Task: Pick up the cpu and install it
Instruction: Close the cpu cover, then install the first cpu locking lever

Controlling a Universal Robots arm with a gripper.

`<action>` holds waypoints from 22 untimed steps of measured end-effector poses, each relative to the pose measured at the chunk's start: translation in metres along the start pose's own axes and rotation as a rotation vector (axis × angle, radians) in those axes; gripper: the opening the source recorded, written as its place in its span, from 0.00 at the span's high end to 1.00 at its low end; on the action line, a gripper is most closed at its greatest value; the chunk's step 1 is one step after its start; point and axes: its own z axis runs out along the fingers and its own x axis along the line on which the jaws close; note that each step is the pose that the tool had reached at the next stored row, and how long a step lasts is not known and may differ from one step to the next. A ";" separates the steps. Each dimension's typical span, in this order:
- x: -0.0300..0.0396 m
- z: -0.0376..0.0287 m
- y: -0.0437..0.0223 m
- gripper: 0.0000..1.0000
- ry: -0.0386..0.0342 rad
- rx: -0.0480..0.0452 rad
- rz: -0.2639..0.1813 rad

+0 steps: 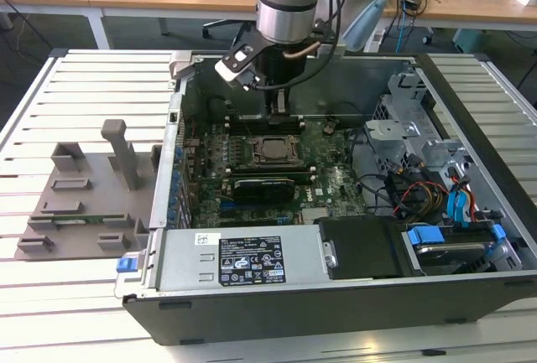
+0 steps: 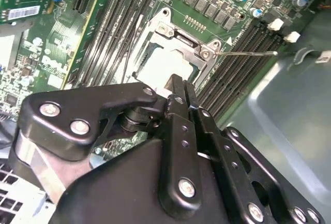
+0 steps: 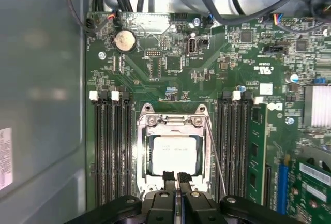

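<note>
The cpu (image 3: 173, 153) lies flat inside the open motherboard socket frame (image 3: 173, 123), its silver-grey top facing up. In the second wrist view the cpu (image 2: 164, 69) shows pale, just beyond the fingertips. My gripper (image 3: 176, 177) hangs over the socket's edge, its two black fingers (image 3: 168, 177) almost together with a narrow gap between them. The second wrist view shows the gripper (image 2: 178, 84) almost shut the same way. In the exterior view the gripper (image 1: 279, 116) hovers low over the far side of the socket frame (image 1: 268, 152), inside the open computer case (image 1: 336, 279).
Memory slots (image 3: 111, 151) flank the socket on both sides, and a thin wire lever (image 3: 214, 151) runs along one side. Cables (image 1: 411, 191) and a drive cage (image 1: 419, 120) fill the case towards the exterior view's right. A grey holder tray (image 1: 84, 204) sits on the table towards its left.
</note>
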 end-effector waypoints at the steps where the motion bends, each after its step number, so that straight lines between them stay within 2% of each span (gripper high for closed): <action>1: -0.0001 -0.0022 -0.0001 0.84 -0.0001 0.0000 0.000; 4: -0.0003 -0.0129 -0.0003 0.84 -0.0001 0.0000 0.000; 8: -0.0004 -0.0204 -0.0005 0.84 -0.0001 0.0001 0.000; 10: -0.0006 -0.0263 -0.0007 0.84 -0.0001 0.0000 0.000; 22: -0.0005 -0.0264 -0.0007 0.84 0.0033 0.0000 0.000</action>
